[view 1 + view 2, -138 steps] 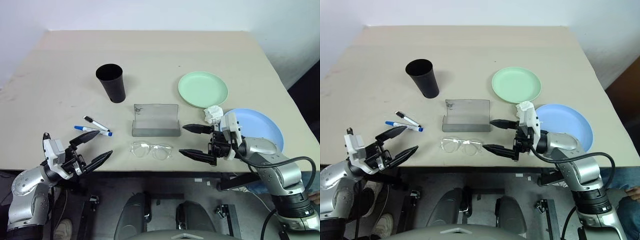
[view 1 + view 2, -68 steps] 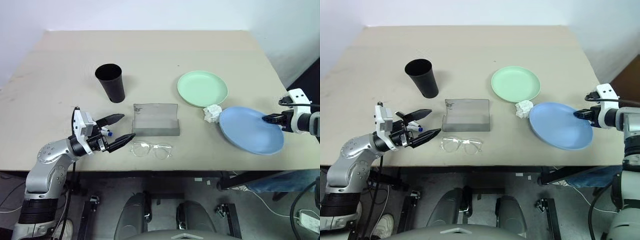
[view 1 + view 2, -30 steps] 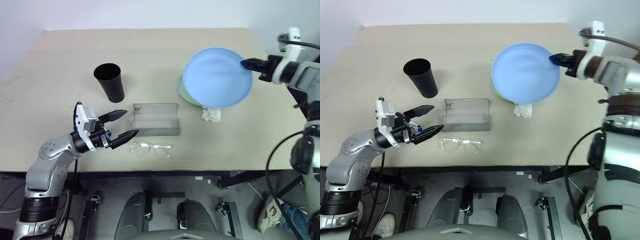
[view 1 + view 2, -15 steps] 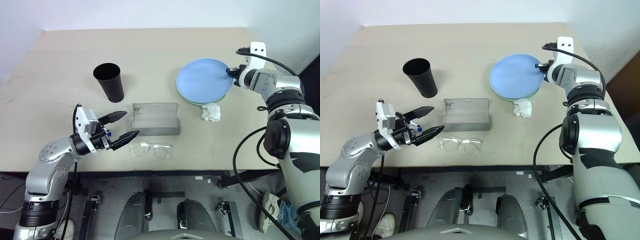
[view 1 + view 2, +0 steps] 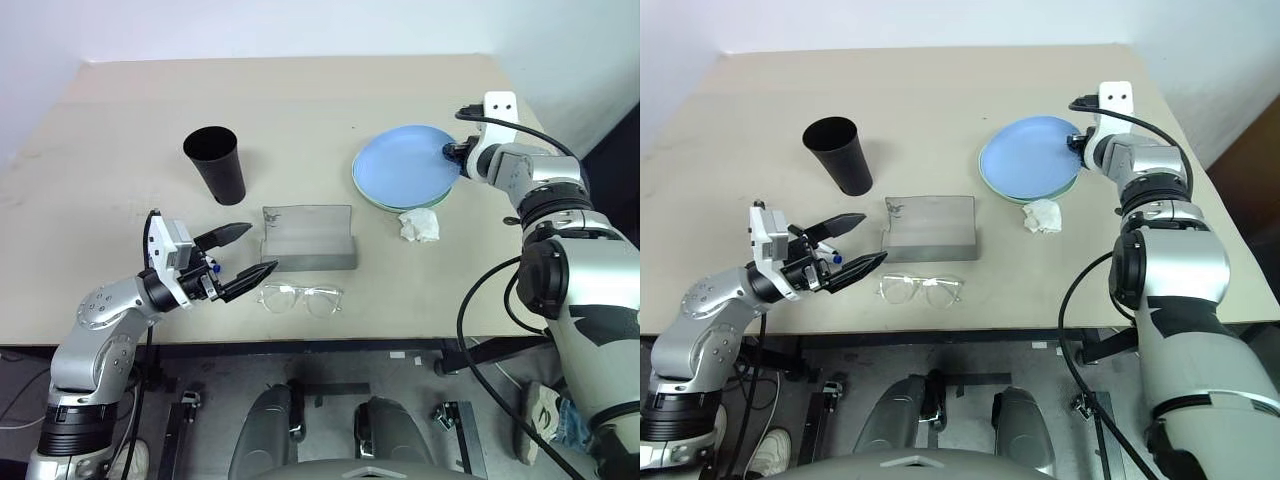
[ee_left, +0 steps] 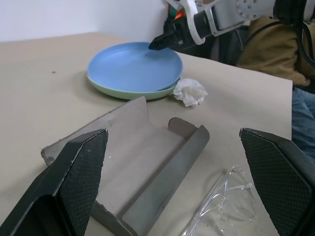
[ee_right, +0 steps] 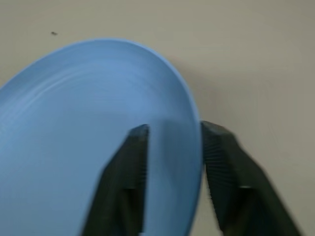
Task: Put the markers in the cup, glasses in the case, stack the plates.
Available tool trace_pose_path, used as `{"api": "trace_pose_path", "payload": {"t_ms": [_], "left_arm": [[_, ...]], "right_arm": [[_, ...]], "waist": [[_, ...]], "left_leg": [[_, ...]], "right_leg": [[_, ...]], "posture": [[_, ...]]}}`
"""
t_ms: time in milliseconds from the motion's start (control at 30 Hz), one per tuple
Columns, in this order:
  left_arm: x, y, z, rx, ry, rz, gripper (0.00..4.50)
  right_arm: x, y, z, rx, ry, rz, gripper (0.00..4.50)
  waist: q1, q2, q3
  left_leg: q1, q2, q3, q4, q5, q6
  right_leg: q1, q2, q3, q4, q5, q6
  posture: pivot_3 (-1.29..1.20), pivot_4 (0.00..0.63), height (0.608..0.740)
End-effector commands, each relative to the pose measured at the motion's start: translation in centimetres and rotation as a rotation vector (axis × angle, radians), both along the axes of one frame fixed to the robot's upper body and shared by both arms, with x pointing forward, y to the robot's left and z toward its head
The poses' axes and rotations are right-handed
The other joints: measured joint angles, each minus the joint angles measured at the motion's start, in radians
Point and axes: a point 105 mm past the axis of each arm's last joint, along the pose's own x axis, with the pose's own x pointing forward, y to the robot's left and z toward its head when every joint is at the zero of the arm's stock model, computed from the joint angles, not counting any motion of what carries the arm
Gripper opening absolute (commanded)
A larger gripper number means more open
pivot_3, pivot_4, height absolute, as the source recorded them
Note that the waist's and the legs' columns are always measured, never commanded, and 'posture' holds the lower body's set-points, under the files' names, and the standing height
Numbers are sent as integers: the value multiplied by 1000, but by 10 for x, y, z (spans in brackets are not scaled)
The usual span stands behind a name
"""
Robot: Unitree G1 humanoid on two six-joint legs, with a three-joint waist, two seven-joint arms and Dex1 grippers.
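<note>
Stacking looks done: the blue plate (image 5: 405, 166) rests on the green plate (image 5: 385, 203), the right gripper (image 7: 170, 157) parted astride its rim, releasing; glasses (image 5: 300, 298) lie outside the open case (image 5: 308, 240), and one marker (image 5: 836, 257) lies by the wide-open, empty left gripper (image 5: 245, 254), near the cup (image 5: 214, 165). Only the wrist view shows the rim free between the fingers (image 7: 224, 172)

The left gripper (image 5: 240, 252) hovered low with its two black fingers spread wide. The right gripper (image 7: 171, 147), arm stretched far forward, had its fingers parted astride a rim.
</note>
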Motion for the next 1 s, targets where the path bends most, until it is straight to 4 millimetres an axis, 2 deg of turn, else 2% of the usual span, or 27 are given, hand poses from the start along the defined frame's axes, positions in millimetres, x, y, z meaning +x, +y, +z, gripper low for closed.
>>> {"api": "trace_pose_path", "payload": {"t_ms": [33, 67, 233, 400, 433, 533, 567, 833, 1000], "left_arm": [[-3, 1, 6, -7, -40, -3, 4500], [-4, 1, 6, -6, -41, -4, 4500], [-5, 0, 8, -5, -42, -4, 4500], [-6, 0, 11, -5, -51, 0, 4500], [-6, 1, 12, -6, -53, 2, 4500], [-6, 4, 13, -1, -55, 10, 4500], [-6, 5, 13, 0, -55, 11, 4500], [-5, 6, 14, 4, -54, 7, 4500], [-6, 12, 17, 19, -65, -10, 4500]], "right_arm": [[4, 0, 24, -49, -95, 10, 3107], [4, 0, 29, -59, -115, 13, 3434], [4, 2, 48, -81, -188, 71, 3434], [-7, 12, 61, -34, -198, 265, 3434], [-11, 13, 60, 7, -167, 313, 3434], [-25, 9, 54, 35, -118, 379, 4329], [-28, 8, 52, 29, -105, 386, 4469], [-84, 17, 30, 67, -98, 589, 4469], [-106, 8, -1, 93, -27, 588, 4469]], "waist": [[0, 0, 0], [0, 0, 0], [0, 0, 0], [2, 0, 0], [2, 0, 0], [4, 0, 0], [4, 0, 0], [6, 0, 0], [6, -1, 0]], "left_leg": [[0, 0, 0, 0, 1, 0], [0, 0, 0, 0, 1, 0], [0, 0, 0, 0, 1, 0], [-1, 0, 0, 0, 1, 0], [-1, 0, 0, 0, 1, 0], [-1, 0, 0, 0, 1, 0], [-1, 0, 0, 0, 1, 0], [-1, 0, 0, -1, 1, 0], [0, 0, 0, 0, 0, 1]], "right_leg": [[0, 0, 0, 1, 0, 0], [-1, 0, 0, 1, 0, 0], [-1, 0, 0, 2, 0, 0], [-2, 0, 0, 2, 0, 0], [-2, 0, 0, 2, 0, 0], [-2, 0, 0, 1, 0, 0], [-2, -1, 0, 1, 0, 0], [-2, -1, 0, 1, 0, 0], [0, -1, 0, 1, 0, 0]], "posture": [[0, 150, 707], [0, 150, 707], [0, 150, 707], [0, 150, 707], [0, 150, 707], [0, 150, 707], [0, 150, 707], [0, 150, 707], [0, 150, 707]]}}
